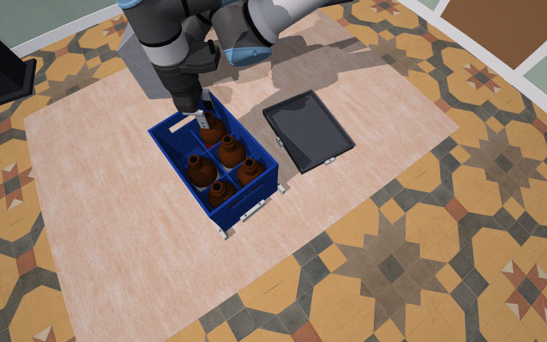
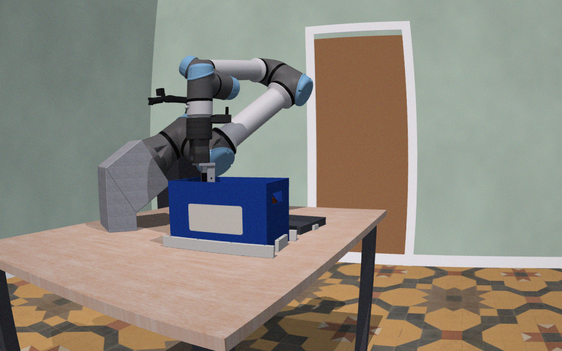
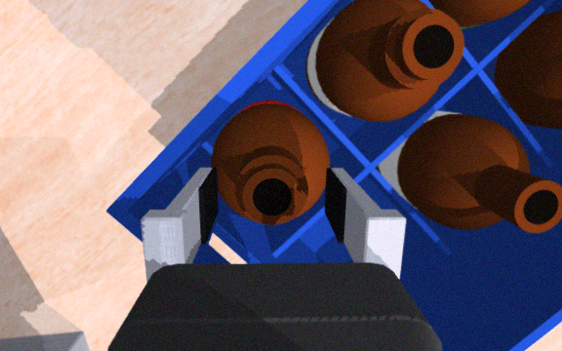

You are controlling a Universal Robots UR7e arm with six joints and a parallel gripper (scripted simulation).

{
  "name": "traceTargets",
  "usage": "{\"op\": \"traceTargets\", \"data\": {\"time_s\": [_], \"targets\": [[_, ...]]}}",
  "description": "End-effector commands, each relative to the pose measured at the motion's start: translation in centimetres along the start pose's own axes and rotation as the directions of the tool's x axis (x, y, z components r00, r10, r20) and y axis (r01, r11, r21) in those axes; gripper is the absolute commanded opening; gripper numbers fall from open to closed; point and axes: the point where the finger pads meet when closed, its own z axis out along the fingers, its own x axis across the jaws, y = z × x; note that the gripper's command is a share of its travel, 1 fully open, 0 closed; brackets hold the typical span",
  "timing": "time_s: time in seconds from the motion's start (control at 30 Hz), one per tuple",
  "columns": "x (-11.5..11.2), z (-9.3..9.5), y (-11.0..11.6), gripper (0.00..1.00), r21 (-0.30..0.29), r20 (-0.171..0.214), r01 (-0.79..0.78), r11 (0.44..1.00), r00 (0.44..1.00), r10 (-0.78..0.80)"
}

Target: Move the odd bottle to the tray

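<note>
While the pale wooden table [image 1: 127, 255] [image 2: 143, 270] carries everything, its largest load is the blue crate [image 1: 248, 191] [image 2: 217, 196] [image 3: 242, 73], divided into compartments and holding five brown bottles. One bottle [image 1: 212, 132] [image 3: 271, 132], showing a red edge low down, stands upright in a corner compartment near the crate's handle slot. The other four bottles [image 1: 231, 153] [image 3: 383, 63] stand upright in compartments of their own, and the compartment beside the corner bottle, on the same end of the crate, is without one. The dark, shallow tray [image 1: 309, 131] [image 2: 307, 223] lies flat near the crate, with no bottle on it. Which neck is the odd one, I cannot tell, but all five bottles are in the crate.

Bent over the crate, the arm [image 1: 169, 55] [image 2: 199, 91] points its gripper [image 1: 204, 111] [image 2: 207, 172] [image 3: 271, 190] downward. Its jaws are wide apart, one on each side of the corner bottle's neck, clamping nothing.
</note>
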Motion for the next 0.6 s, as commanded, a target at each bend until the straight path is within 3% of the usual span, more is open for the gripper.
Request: {"op": "traceTargets", "data": {"time_s": [0.0, 0.1, 0.57], "targets": [[0.0, -1.1, 0.0, 1.00, 0.000, -0.001, 0.000, 1.000, 1.000, 0.000], [0.0, -1.4, 0.0, 1.00, 0.000, -0.001, 0.000, 1.000, 1.000, 0.000], [0.0, -5.9, 0.0, 1.00, 0.000, -0.001, 0.000, 1.000, 1.000, 0.000]]}}
